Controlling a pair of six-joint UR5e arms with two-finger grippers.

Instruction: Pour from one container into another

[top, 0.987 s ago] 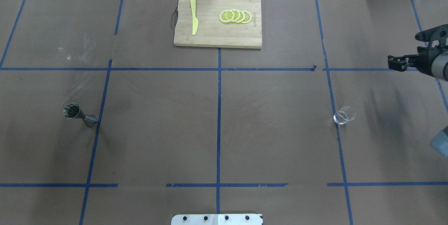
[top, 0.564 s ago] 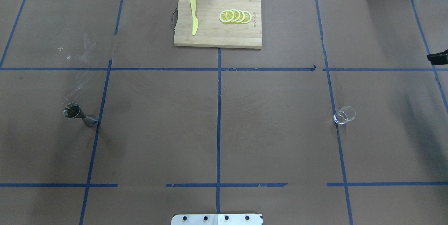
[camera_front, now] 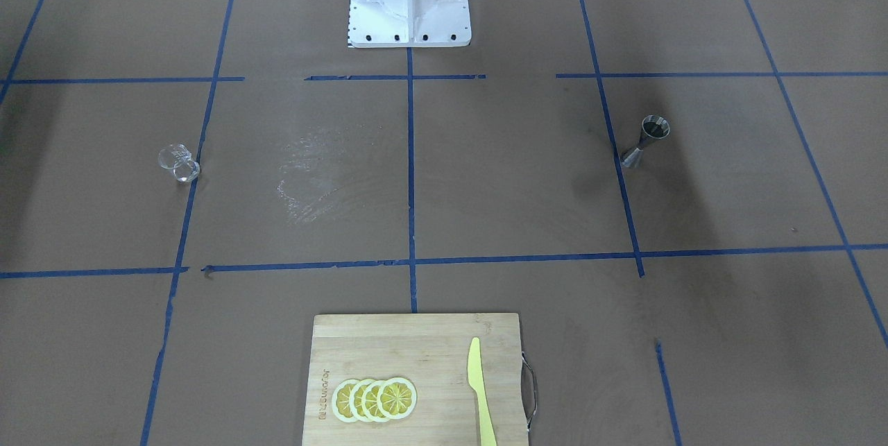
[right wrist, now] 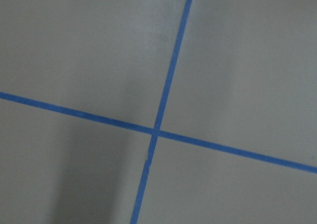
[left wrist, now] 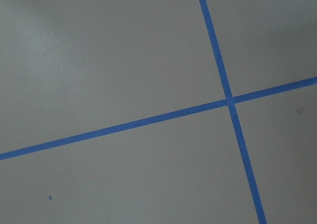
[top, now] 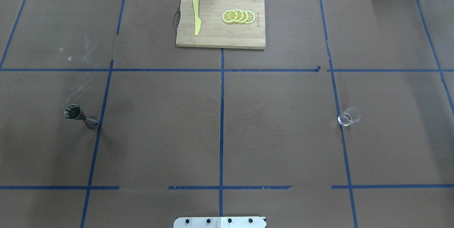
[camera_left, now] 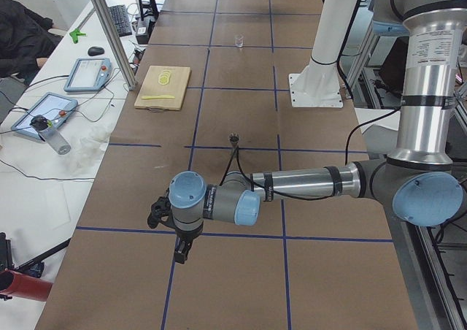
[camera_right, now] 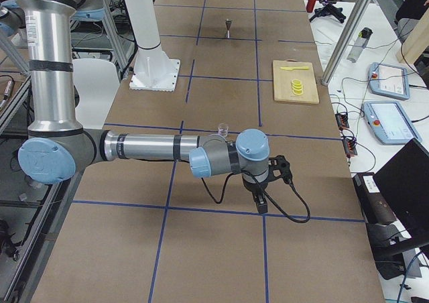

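Observation:
The clear glass cup [top: 349, 117] stands upright on the right side of the table, beside a blue tape line; it also shows as the glass cup [camera_front: 177, 161] in the front-facing view. The metal jigger [top: 81, 116] stands on the left side, also visible as the jigger [camera_front: 646, 139]. Neither gripper shows in the overhead view. My left gripper [camera_left: 182, 250] hangs over the table's left end, well away from the jigger [camera_left: 233, 137]. My right gripper [camera_right: 263, 202] hangs over the right end, a short way from the cup [camera_right: 223, 129]. I cannot tell whether either is open or shut.
A wooden cutting board [top: 212, 36] at the far middle holds a yellow knife [top: 196, 16] and lemon slices [top: 238, 16]. The robot's base plate [top: 220, 222] sits at the near edge. Both wrist views show only brown paper and blue tape.
My right gripper, at the overhead view's right edge a second ago, has pulled back to the right and left that view. Cup and jigger have not moved.

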